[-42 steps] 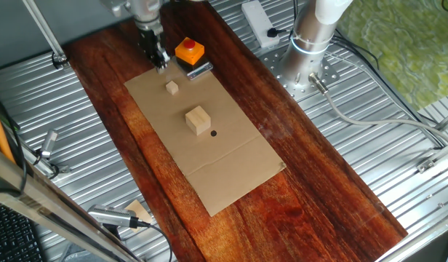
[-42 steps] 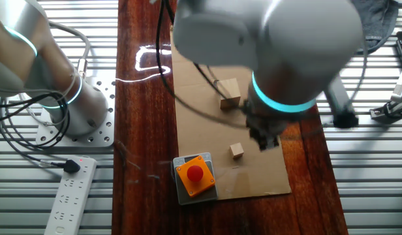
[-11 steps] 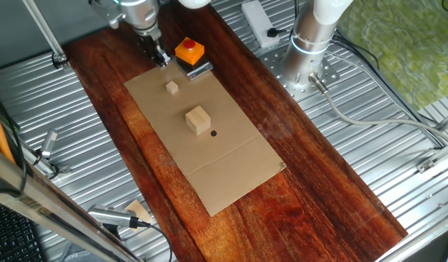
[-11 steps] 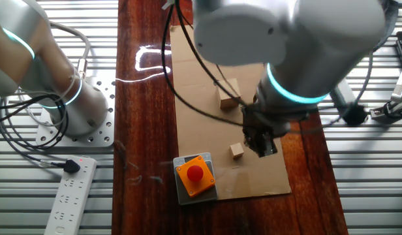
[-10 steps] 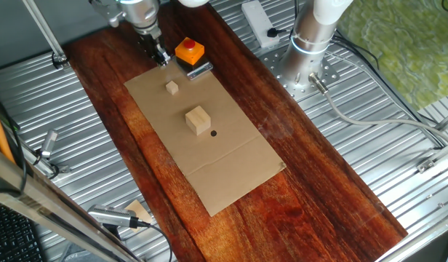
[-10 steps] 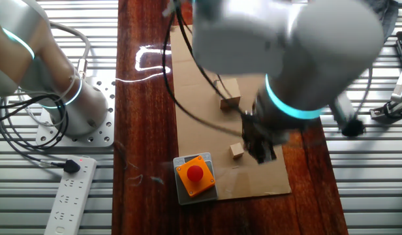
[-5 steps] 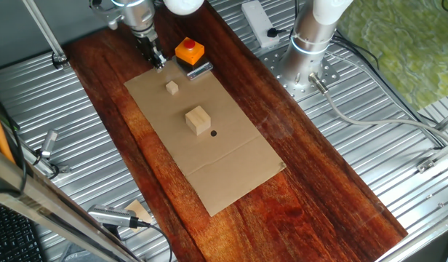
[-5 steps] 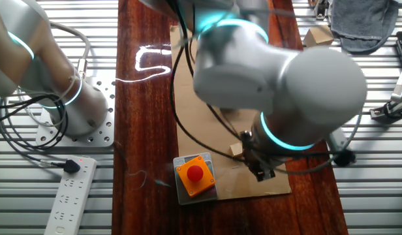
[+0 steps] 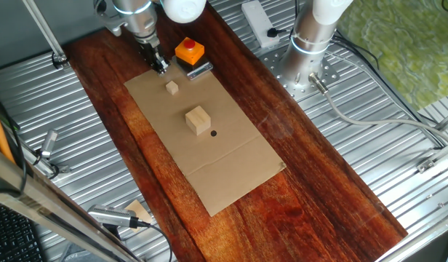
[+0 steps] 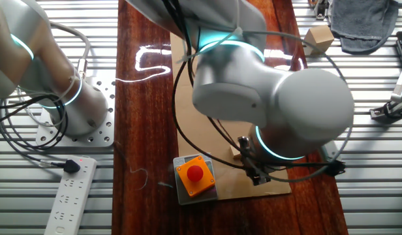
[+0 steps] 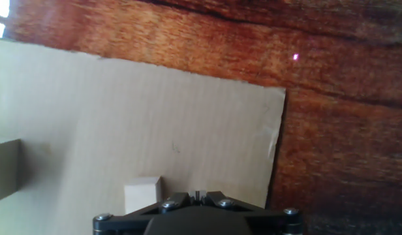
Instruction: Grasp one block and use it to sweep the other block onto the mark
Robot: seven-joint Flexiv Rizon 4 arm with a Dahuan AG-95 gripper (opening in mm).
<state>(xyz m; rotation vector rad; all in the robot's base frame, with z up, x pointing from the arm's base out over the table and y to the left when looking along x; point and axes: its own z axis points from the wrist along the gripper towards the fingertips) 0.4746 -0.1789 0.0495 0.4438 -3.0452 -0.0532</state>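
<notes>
1. Looking down on pale cardboard sheet (image 11: 142, 124), filling the left and middle of the frame, its corner pointing toward the right.
2. Showing dark reddish wood tabletop (image 11: 331, 98) running along the top and down the right side, beyond the cardboard's edges.
3. Sitting on the cardboard near the bottom edge: small pale cube (image 11: 143, 194), just beside the gripper housing, lower part hidden by the gripper.
4. Poking in at the left edge: a greyish-tan flat shape (image 11: 5, 168), too cropped to identify.
5. Occupying the bottom centre: dark gripper (image 11: 198, 195) body with screws; fingertips barely showing, jaw spacing not readable.
6. Glinting on the wood at upper right: a tiny bright spot (image 11: 295, 57).
</notes>
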